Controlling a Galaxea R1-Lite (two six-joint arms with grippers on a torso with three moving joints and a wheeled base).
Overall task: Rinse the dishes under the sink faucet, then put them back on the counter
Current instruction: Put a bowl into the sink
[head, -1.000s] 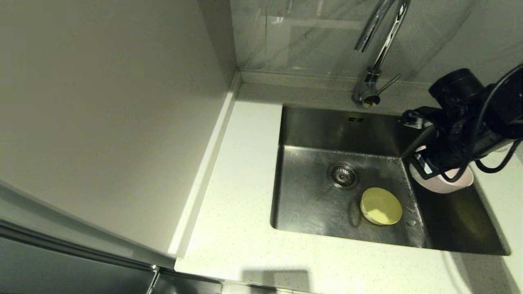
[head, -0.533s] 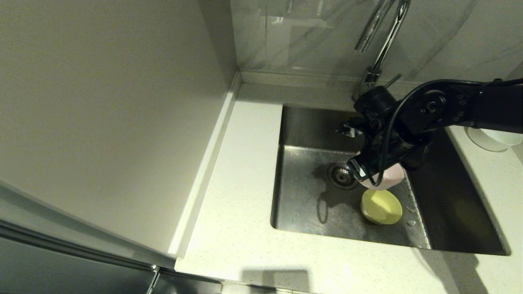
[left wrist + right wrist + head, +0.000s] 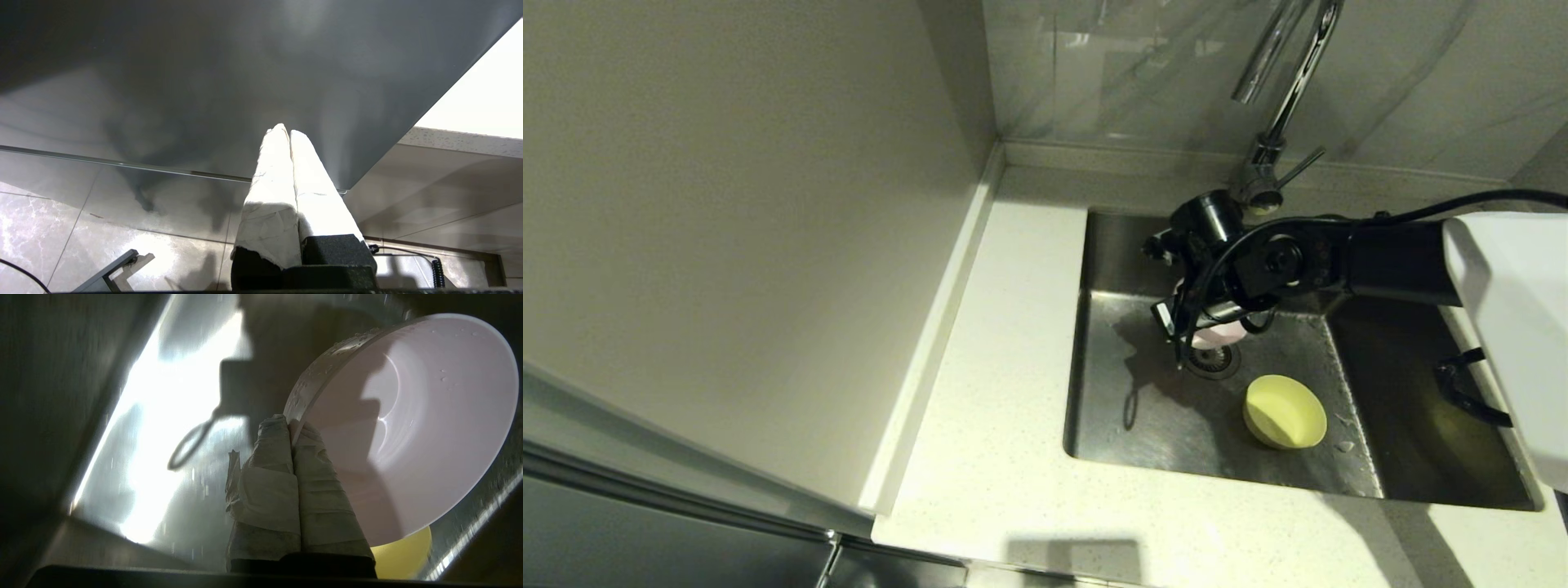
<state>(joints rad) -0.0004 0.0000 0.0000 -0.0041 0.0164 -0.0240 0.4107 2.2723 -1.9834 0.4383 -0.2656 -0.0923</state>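
My right gripper (image 3: 1188,317) is shut on the rim of the pale pink bowl (image 3: 408,424), its fingertips (image 3: 278,428) pinching the wall. It holds the bowl tilted, low in the sink (image 3: 1127,416), over the strainer drain (image 3: 1215,360) and in front of the chrome faucet (image 3: 1278,106). Drops sit on the pink rim. The yellow-green bowl (image 3: 1284,412) lies on the sink floor, right of the drain. The white bowl is hidden. My left gripper (image 3: 286,131) is shut and empty, parked above counter height and out of the head view.
The speckled counter (image 3: 1013,343) runs along the sink's left and front. A plain wall panel (image 3: 727,245) stands at the left. My right arm's white housing (image 3: 1511,327) covers the counter right of the sink. The faucet's thin lever (image 3: 1298,167) points right.
My right arm swept left across the sink with the pink bowl, from the right rim to over the drain. The white bowl, seen on the right counter, is now covered by the arm.
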